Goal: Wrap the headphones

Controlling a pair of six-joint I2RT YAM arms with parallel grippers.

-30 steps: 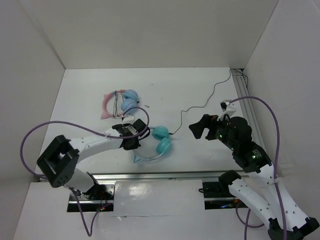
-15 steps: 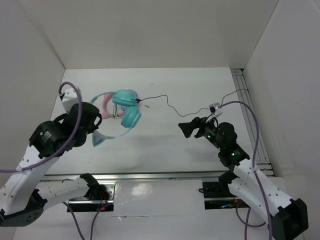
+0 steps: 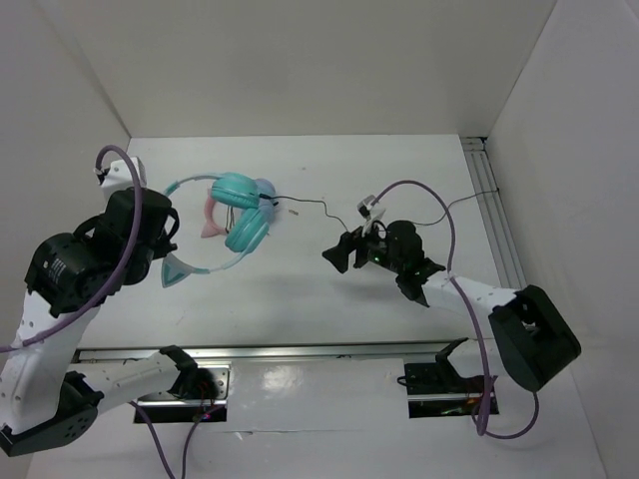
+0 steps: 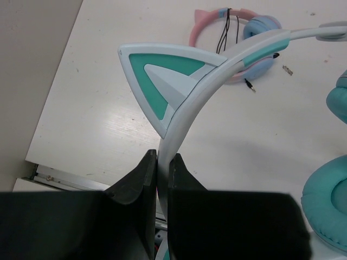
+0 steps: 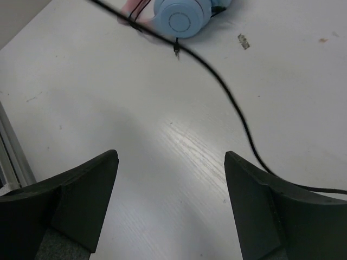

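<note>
My left gripper (image 4: 162, 158) is shut on the pale headband of the teal headphones (image 3: 238, 225) and holds them above the table's left part. One cat ear (image 4: 162, 81) sits just above the jaws, and a teal cup (image 4: 329, 216) hangs at the right. The thin black cable (image 3: 318, 204) runs from the cups to the right, behind my right gripper (image 3: 339, 255). In the right wrist view the cable (image 5: 227, 92) crosses the table ahead of the open, empty right gripper (image 5: 171, 162) and runs along the top of the right-hand finger.
The pink-banded headphones (image 4: 227, 21) with light blue cups (image 5: 181, 16) lie on the table behind the teal ones, their own black cord wound on them. A small metal piece (image 5: 243, 41) lies beside them. White walls enclose the table; a rail (image 3: 494, 220) runs along the right.
My left arm has carried the teal headphones further left and well up. My right gripper has moved left toward the table's middle, in front of the trailing cable, and stays open.
</note>
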